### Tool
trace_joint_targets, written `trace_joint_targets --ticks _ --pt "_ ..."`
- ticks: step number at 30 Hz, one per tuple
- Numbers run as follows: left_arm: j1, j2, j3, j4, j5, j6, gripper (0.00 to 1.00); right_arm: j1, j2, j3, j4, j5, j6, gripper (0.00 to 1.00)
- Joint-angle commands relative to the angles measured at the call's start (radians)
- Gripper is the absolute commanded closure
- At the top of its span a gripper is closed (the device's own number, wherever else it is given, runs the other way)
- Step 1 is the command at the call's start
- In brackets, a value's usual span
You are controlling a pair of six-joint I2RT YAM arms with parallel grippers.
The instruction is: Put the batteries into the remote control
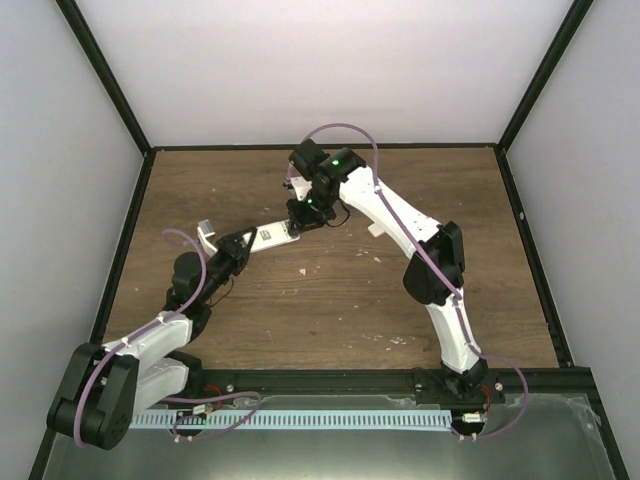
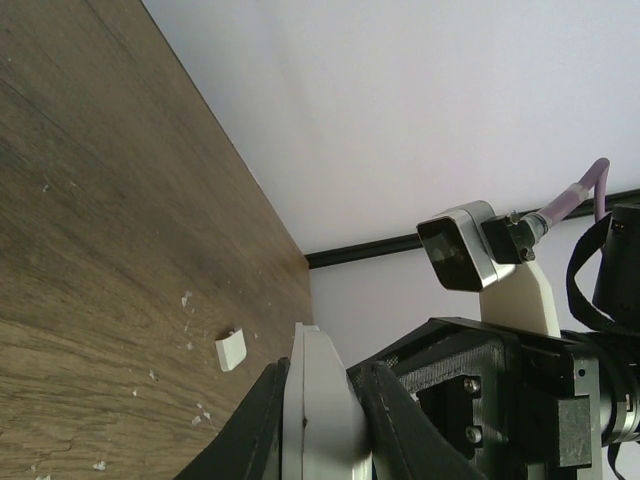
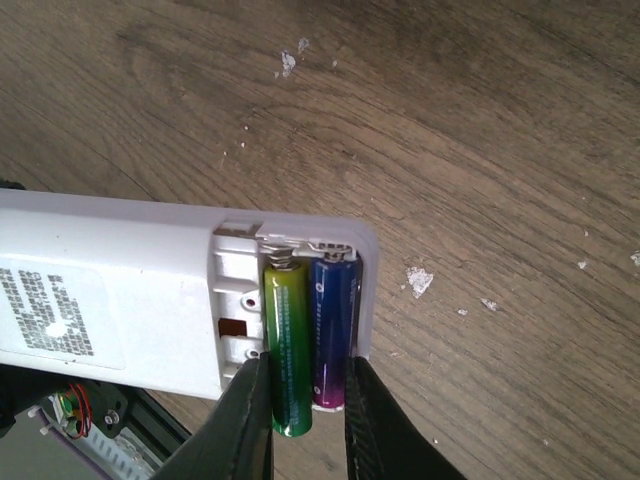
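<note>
The left tool point(image 2: 320, 405) is clamped hard on the remote control point(image 3: 120, 290), one finger on each side of the white body, holding it up off the tabletop point(image 3: 480, 150) near the middle. From the right wrist we're looking at the back of the remote, with the compartment at its end uncovered. Both cells are in there, side by side! The green battery point(image 3: 287, 340) is on the left and the purple battery point(image 3: 332, 330) on the right, their top ends against the springs. The green one pokes out a little past the compartment's lower edge. The right tool point(image 3: 307, 380) sits right over those lower ends, jaws narrowly apart and flanking the pair. Pinching or just clear? I cannot tell. A small white plastic piece point(image 2: 231, 351) lies apart on the wood.
</note>
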Motion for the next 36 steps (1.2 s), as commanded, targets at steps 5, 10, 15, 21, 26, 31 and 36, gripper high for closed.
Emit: trace_joint_targets --ticks 5,10,15,21,26,31,36 --pt "-0.006 -0.023 0.036 0.056 0.008 -0.020 1.00 -0.019 -0.086 0.019 0.082 0.048 -0.005 0.82" --pt "-0.006 -0.040 0.041 0.026 0.001 -0.015 1.00 -0.030 -0.204 -0.079 0.238 0.014 0.001 0.67" --pt "-0.006 -0.039 0.056 0.023 0.000 -0.037 1.00 -0.062 -0.314 -0.211 0.351 0.028 -0.022 0.51" --pt "0.003 -0.022 0.137 -0.072 0.075 -0.087 1.00 -0.156 -0.459 -0.452 0.515 -0.061 -0.077 0.32" --pt "0.032 -0.019 0.193 -0.118 0.157 -0.145 1.00 -0.236 -0.528 -0.618 0.628 -0.212 -0.060 0.25" --pt "0.042 -0.025 0.208 -0.143 0.224 -0.208 1.00 -0.273 -0.560 -0.708 0.702 -0.316 -0.028 0.24" --pt "0.045 -0.017 0.203 -0.124 0.268 -0.287 1.00 -0.280 -0.571 -0.739 0.767 -0.452 0.019 0.24"
